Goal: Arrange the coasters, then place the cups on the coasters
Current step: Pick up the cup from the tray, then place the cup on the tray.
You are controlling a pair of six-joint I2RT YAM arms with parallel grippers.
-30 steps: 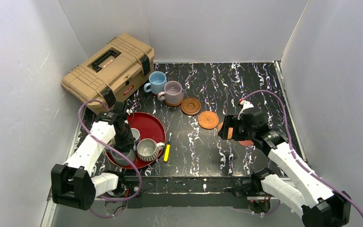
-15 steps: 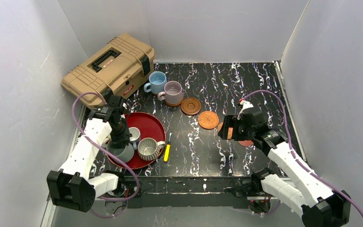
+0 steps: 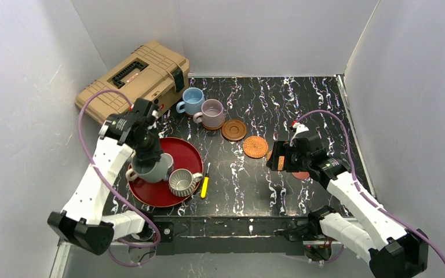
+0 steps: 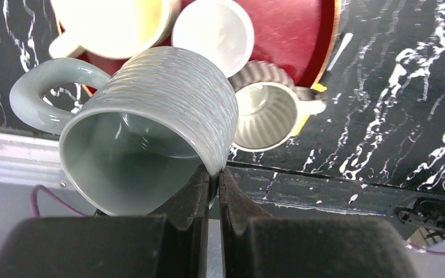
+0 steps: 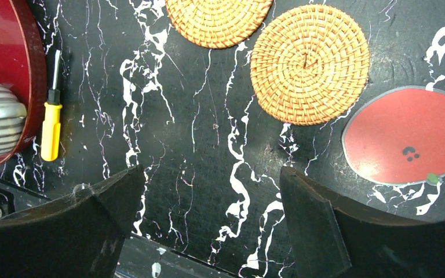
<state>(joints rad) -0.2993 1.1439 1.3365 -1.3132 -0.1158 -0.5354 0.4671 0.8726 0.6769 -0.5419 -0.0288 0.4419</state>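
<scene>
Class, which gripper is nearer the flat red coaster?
Right. The right gripper hovers open close beside the flat red coaster. The left gripper is across the table above the red tray, shut on the grey-green mug.

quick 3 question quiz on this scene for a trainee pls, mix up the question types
1. True or false: the right gripper is shut on something.
2. The left gripper grips the grey-green mug by its: A) handle B) rim C) base.
3. Fill in: the yellow-handled screwdriver lies on the table beside the red ____.
Key: 1 false, its jaws are open and empty; 2 B; 3 tray.
</scene>
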